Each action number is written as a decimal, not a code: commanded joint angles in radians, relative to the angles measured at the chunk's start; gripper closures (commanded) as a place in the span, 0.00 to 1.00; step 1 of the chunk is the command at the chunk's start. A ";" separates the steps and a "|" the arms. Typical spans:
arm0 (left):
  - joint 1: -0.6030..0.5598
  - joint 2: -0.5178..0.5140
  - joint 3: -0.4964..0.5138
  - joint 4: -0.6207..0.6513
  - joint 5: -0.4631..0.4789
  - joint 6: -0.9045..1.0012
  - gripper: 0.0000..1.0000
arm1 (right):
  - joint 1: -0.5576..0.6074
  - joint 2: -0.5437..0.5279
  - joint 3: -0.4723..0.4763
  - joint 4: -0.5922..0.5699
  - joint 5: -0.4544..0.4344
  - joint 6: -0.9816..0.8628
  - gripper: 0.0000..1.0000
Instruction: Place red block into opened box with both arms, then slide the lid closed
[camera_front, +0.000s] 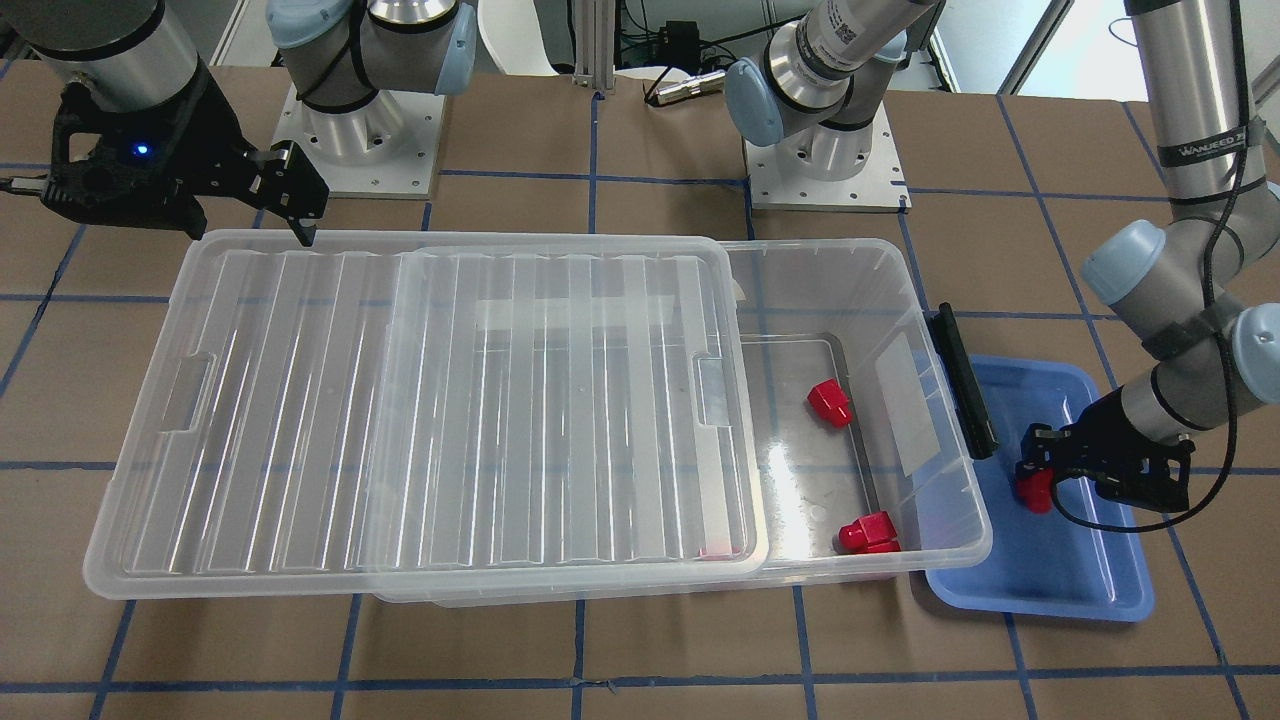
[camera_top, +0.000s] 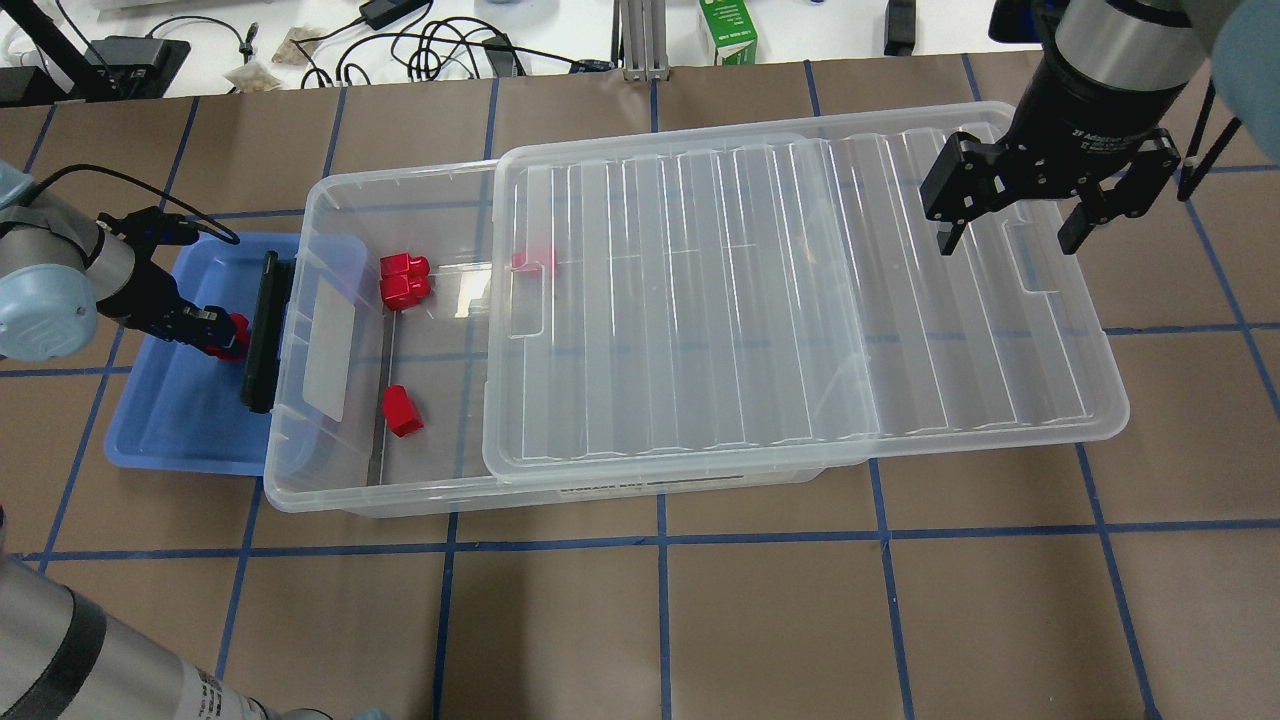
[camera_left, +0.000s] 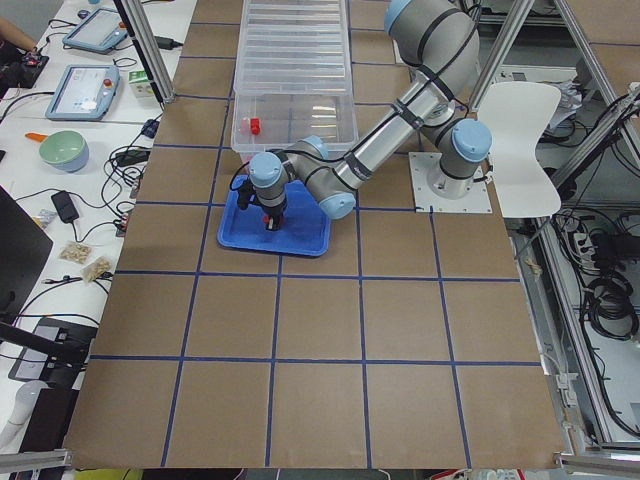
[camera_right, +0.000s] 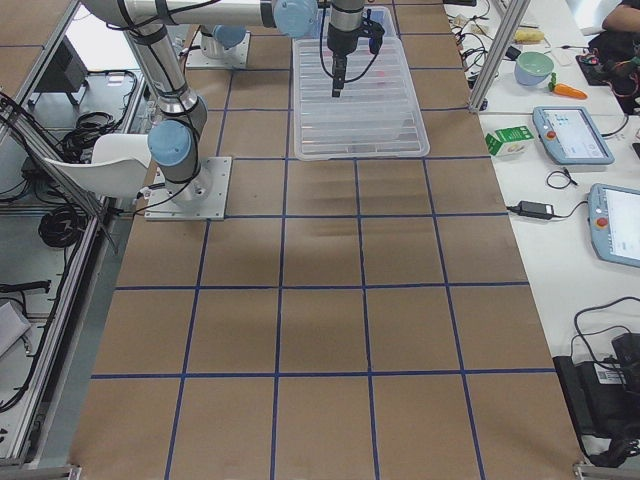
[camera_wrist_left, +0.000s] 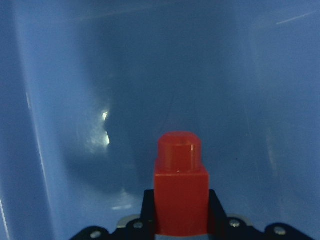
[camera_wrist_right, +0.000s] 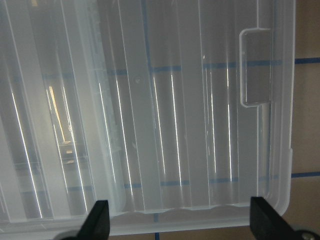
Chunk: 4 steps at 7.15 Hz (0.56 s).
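Observation:
My left gripper (camera_front: 1035, 480) is shut on a red block (camera_wrist_left: 180, 192), low inside the blue tray (camera_front: 1050, 590) beside the box's clip end. The clear box (camera_top: 320, 450) lies lengthwise with its ribbed lid (camera_top: 800, 300) slid partly off, so the end near the tray is uncovered. One red block (camera_top: 403, 410) lies on the open floor of the box. Another (camera_top: 404, 285) lies by its far wall, and a third (camera_top: 533, 260) shows through the lid's edge. My right gripper (camera_top: 1008, 243) hangs open well above the lid's overhanging end, touching nothing.
A black bar clip (camera_front: 962, 380) stands on the box's short end, between the tray and the box's inside. Both arm bases (camera_front: 825, 170) are bolted along the robot's side of the table. Brown paper with blue tape lines covers the table.

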 joint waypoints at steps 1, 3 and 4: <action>-0.006 0.051 0.079 -0.069 0.011 0.001 1.00 | 0.000 0.008 0.001 -0.001 0.001 -0.010 0.00; -0.067 0.143 0.164 -0.297 0.014 -0.010 1.00 | -0.002 0.008 0.000 -0.003 -0.005 -0.003 0.00; -0.099 0.195 0.176 -0.363 0.015 -0.029 1.00 | -0.002 0.010 0.001 -0.009 -0.002 0.000 0.00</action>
